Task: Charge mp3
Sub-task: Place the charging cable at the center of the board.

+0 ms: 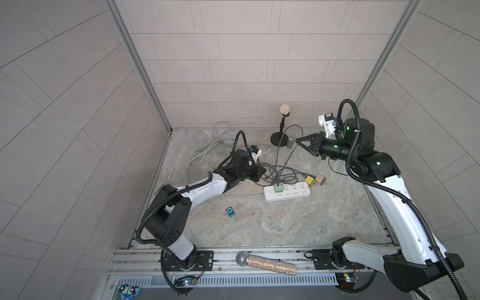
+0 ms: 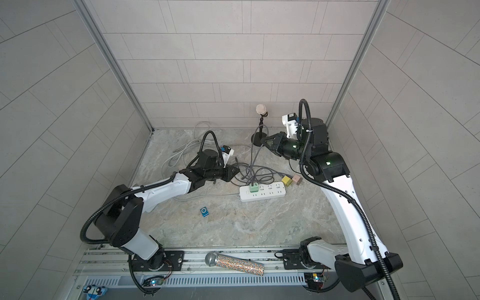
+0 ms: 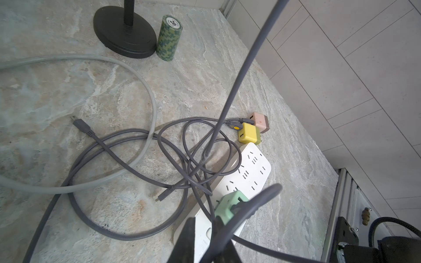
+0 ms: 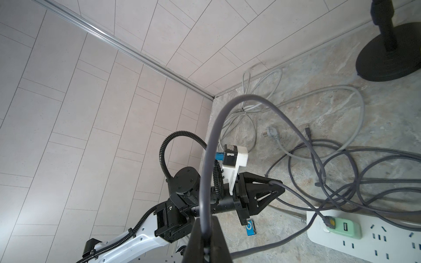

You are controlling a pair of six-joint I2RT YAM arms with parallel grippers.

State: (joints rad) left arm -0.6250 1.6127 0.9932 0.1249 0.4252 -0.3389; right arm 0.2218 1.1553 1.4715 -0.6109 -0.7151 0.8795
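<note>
Pinching a grey cable [image 4: 205, 177] in the right gripper [image 1: 298, 140], raised near the black stand base [image 1: 279, 138]. Clenching the left gripper [image 4: 279, 185] on another stretch of grey cable, low over the surface [image 1: 285, 228], close to the plug sitting in the green charger [image 1: 279, 188] on the white power strip [image 1: 296, 193]. Leaving the blue mp3 player [image 1: 230, 211] lying flat in front of the strip, apart from both grippers.

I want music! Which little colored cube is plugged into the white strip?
The green cube, seated in the white strip; the yellow cube and pink cube lie unplugged beside it.
</note>
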